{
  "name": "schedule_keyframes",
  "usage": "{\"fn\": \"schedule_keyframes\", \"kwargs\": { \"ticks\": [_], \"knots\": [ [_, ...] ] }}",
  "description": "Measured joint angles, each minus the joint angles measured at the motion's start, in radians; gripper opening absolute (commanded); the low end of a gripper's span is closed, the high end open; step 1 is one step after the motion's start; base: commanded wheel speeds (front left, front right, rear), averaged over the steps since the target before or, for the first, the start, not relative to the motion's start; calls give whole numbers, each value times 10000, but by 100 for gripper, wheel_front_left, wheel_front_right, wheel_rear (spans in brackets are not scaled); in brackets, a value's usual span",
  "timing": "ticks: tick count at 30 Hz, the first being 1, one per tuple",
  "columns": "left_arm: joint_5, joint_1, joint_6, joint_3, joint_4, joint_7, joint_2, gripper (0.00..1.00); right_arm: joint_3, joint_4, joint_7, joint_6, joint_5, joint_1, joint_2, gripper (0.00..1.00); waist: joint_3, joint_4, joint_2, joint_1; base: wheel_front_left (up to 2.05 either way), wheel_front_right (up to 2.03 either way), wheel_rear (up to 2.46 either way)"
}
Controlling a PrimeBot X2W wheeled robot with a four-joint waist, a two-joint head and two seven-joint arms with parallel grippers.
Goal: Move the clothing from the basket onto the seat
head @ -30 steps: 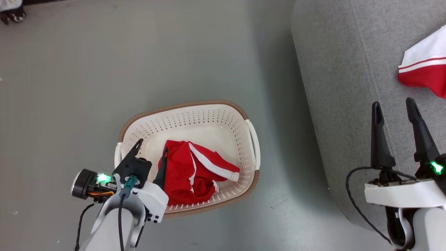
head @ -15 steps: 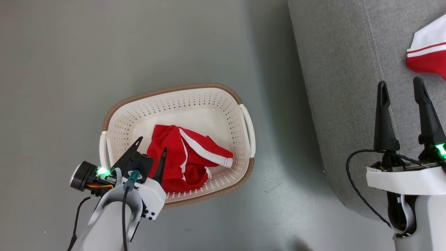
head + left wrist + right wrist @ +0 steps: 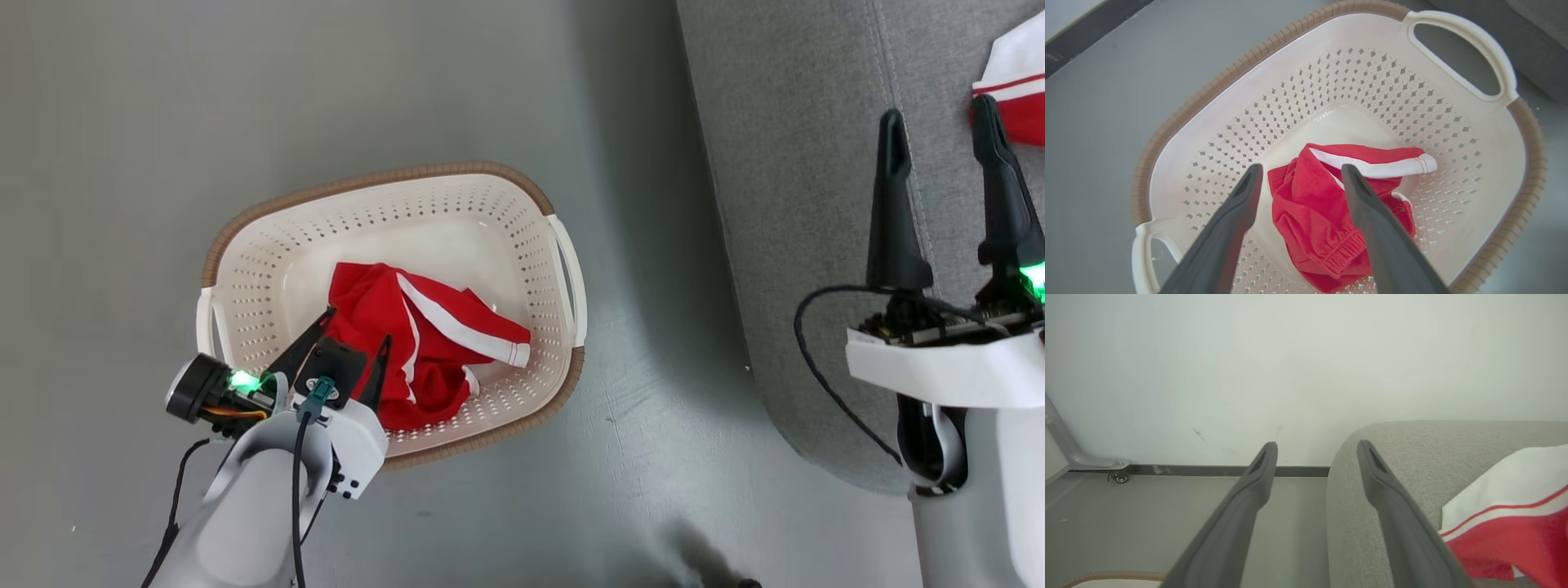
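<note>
The cream perforated basket (image 3: 506, 212) (image 3: 1355, 69) with brown rim trim stands on the grey floor. Inside it lies a crumpled red garment with white stripes (image 3: 433, 343) (image 3: 1318, 212). My left gripper (image 3: 355, 327) (image 3: 1300, 175) hangs open just above the garment's near-left part, fingers either side of a red fold, not touching it. The grey sofa (image 3: 800, 204) (image 3: 1392, 457) fills the right side. A second red-and-white garment (image 3: 1016, 90) (image 3: 1515, 522) lies on it. My right gripper (image 3: 939, 122) (image 3: 1316, 451) is open over the sofa's edge, holding nothing.
Bare grey floor (image 3: 245, 98) surrounds the basket. A white wall with a dark baseboard (image 3: 1208, 470) runs behind the sofa, and a metal leg with a small caster (image 3: 1118, 477) stands at the wall's left. A dark shadow (image 3: 702, 563) lies on the floor by the bottom edge.
The camera has shifted, moving basket and sofa up and left in view. My left gripper has come further over the basket, above the red garment. My right gripper's fingertips now sit higher, nearer the sofa's garment.
</note>
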Motion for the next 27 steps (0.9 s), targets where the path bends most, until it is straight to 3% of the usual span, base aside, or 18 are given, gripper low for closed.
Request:
{"fn": "schedule_keyframes", "kwargs": {
  "ticks": [17,27],
  "knots": [
    [205,-688,-130,-201,1043,173,-52,100,637,251,-6,0,-238,-1797,-50,100,878,-142,0,0,0,0,0],
    [240,-1086,-479,-347,1576,366,-6,100,704,616,-8,0,-217,-2089,-67,100,1201,-219,0,0,0,0,0]
  ]
}}
